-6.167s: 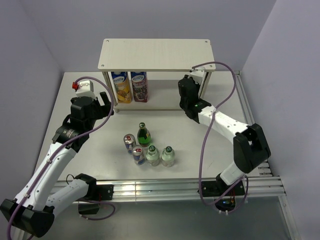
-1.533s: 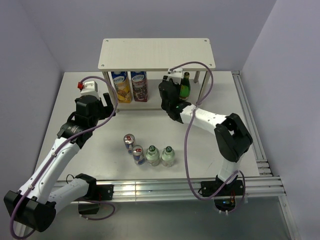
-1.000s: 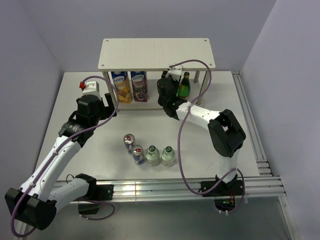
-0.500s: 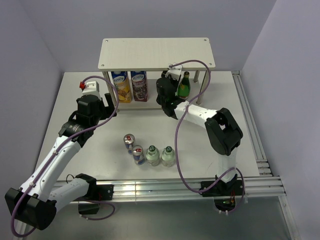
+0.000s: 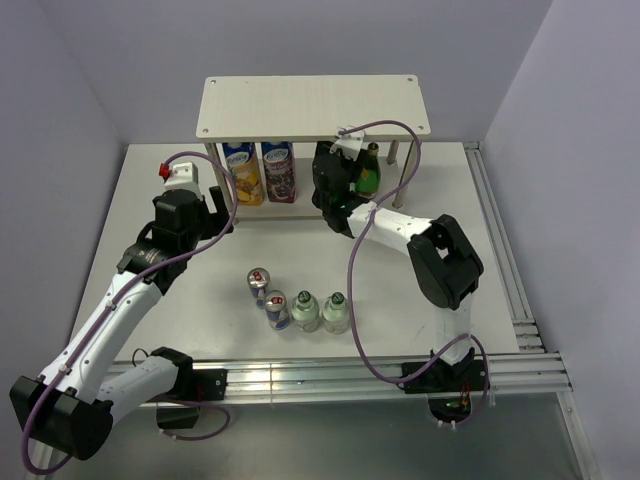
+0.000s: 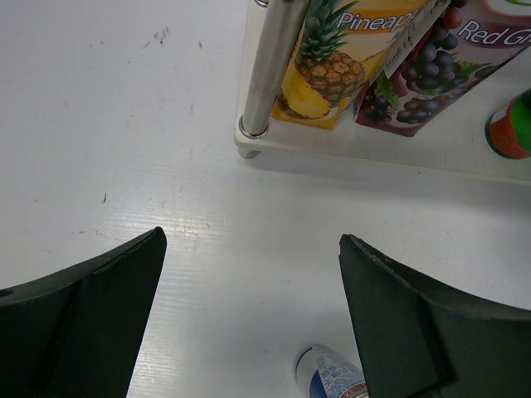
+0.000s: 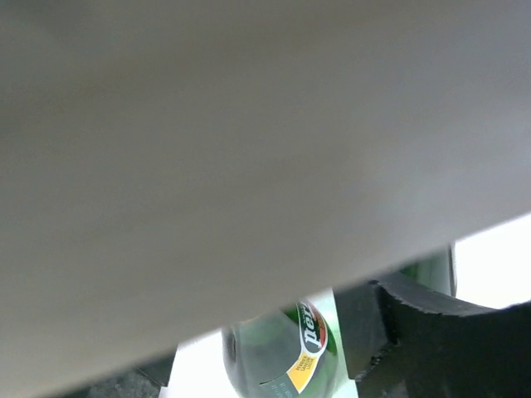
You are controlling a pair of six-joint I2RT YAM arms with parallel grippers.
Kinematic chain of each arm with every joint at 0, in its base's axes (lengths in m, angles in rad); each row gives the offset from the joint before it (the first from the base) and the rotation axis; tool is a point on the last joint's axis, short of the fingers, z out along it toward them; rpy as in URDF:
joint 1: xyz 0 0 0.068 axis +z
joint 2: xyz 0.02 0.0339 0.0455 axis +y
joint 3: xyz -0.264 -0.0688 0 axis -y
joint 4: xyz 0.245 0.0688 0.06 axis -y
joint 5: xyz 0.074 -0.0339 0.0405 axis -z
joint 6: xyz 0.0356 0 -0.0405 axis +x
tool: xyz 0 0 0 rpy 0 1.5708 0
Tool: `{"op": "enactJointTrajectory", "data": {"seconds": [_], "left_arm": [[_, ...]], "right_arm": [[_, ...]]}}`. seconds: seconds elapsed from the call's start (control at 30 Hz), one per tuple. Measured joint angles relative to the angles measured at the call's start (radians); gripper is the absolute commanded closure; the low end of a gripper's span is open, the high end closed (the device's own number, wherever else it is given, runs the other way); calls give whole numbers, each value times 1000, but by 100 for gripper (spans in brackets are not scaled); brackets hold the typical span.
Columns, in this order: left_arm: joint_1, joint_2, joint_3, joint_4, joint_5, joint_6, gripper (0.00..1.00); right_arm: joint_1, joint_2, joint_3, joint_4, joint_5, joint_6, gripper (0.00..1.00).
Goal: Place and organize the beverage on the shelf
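With the right tool (image 5: 333, 178) straddling the dark green bottle (image 7: 278, 356) beneath the shelf (image 5: 310, 108) top board at upper centre, grip unclear, and the left tool (image 6: 250, 240) open over the tabletop (image 6: 124, 124), stand it upright, then back out low.

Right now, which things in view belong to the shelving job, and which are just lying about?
Job: shelf; two green bottles on its lower tier; two clear bottles and two cans on the table; pineapple carton; grape carton.
Not job: none.
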Motion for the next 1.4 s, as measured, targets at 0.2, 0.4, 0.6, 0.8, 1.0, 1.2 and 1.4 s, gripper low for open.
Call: {"op": "enactJointTrajectory", "data": {"seconds": [0.2, 0.4, 0.6, 0.8, 1.0, 1.2, 1.4], "left_arm": [[0, 0, 0, 0, 0, 0, 8], [3, 0, 0, 0, 0, 0, 8], [6, 0, 0, 0, 0, 0, 7], [10, 0, 0, 0, 0, 0, 6], [10, 0, 0, 0, 0, 0, 6], [10, 0, 0, 0, 7, 0, 4], [10, 0, 0, 0, 27, 0, 2]], "right_arm": [[0, 0, -5, 13, -11, 0, 0], [5, -30, -30, -18, -51, 5, 0], [24, -90, -88, -104, -86, 30, 0], [104, -170, -180, -179, -61, 32, 0], [243, -416, -299, -314, 12, 77, 0], [404, -814, -393, -619, 76, 296, 0], [645, -1073, -538, -900, 56, 530, 1]]}}
